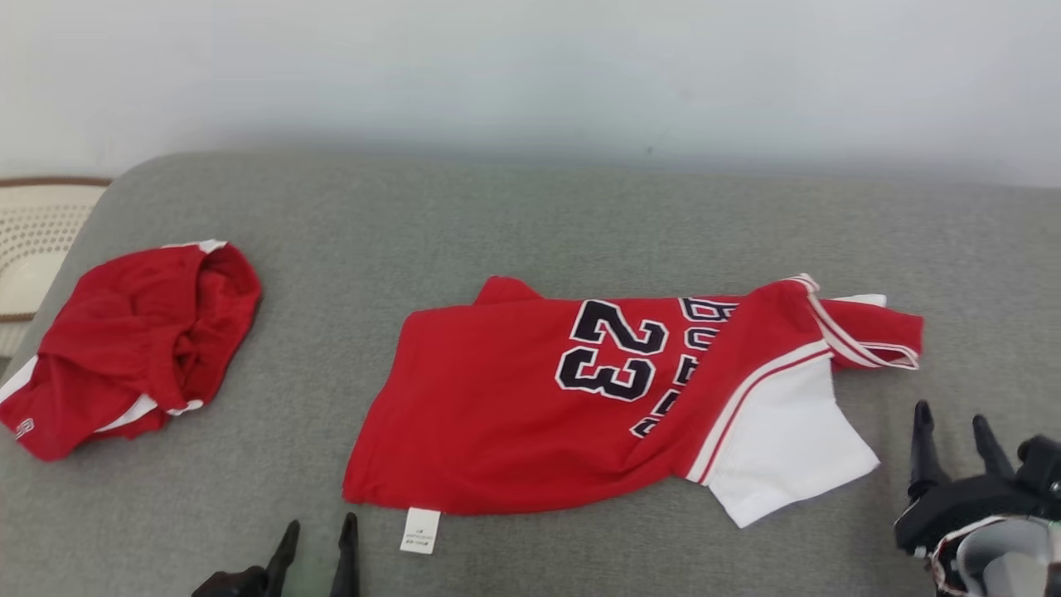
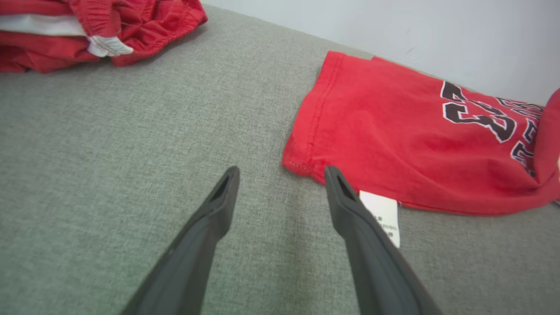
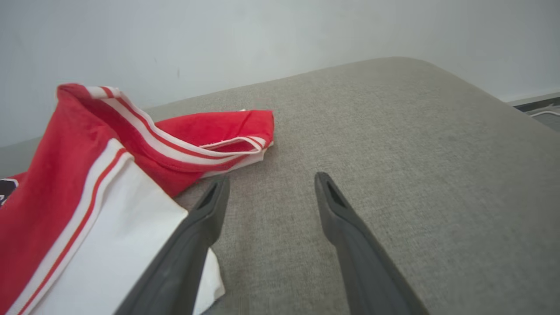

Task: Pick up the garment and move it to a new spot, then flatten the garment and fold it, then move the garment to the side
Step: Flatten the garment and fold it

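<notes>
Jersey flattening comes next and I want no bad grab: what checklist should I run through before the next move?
1. Left end effector open and empty: ok.
2. Right end effector open and empty: ok.
3. Jersey lying flat: not ok, its striped end is folded over the lettering.
4. Jersey apart from the red shorts: ok.
5. Left end effector close to the hem corner, beside the white label: ok.
6. Nothing hidden under the jersey: cannot tell.

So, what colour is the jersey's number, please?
The number is black, outlined white; head view shows it best.
</notes>
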`<state>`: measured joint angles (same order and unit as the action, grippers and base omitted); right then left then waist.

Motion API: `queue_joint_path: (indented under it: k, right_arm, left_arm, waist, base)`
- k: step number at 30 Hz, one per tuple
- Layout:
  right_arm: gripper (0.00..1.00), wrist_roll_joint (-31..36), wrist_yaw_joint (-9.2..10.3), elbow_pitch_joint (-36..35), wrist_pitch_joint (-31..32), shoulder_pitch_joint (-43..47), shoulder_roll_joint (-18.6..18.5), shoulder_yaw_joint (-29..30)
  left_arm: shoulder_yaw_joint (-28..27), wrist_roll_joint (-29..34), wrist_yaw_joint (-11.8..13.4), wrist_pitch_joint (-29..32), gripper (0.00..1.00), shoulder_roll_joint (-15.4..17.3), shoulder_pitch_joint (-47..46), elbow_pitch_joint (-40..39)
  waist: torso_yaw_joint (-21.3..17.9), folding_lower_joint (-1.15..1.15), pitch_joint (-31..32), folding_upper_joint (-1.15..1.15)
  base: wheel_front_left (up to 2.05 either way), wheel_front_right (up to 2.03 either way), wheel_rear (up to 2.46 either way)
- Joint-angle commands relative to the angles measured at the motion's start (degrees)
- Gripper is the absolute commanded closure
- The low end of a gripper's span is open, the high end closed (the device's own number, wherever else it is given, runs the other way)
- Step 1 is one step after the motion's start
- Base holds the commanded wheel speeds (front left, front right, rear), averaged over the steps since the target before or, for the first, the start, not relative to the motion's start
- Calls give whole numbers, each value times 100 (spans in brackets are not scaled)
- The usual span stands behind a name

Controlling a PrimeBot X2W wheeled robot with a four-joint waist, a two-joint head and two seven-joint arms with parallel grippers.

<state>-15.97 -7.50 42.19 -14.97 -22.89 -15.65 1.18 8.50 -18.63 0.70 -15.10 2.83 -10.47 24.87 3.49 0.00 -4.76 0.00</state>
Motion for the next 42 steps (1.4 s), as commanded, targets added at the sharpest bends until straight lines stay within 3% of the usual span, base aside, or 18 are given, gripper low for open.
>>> queue_joint_path:
  k: [1,4,15,42]
  right_arm:
    - [0,-46,2,-206,-27,237,99,-10]
    - [0,-22,2,-627,-26,562,193,41]
    - [0,348,2,-2020,-27,1417,600,-355]
    - [0,708,2,-2311,-27,2123,867,-693]
  left_arm:
    - [-84,198,117,-11,0,8,148,-103]
    - [-206,395,283,-10,0,6,277,-356]
    - [-392,791,388,-11,0,8,699,-735]
    - [-546,1250,365,-10,0,8,1183,-994]
  waist:
    - [-366,0,301,0]
    - [-444,0,345,0]
    - [-405,0,502,0]
    - [-445,0,798,0]
  base:
    - [0,0,0]
    - [0,0,0]
    - [0,0,0]
    - [0,0,0]
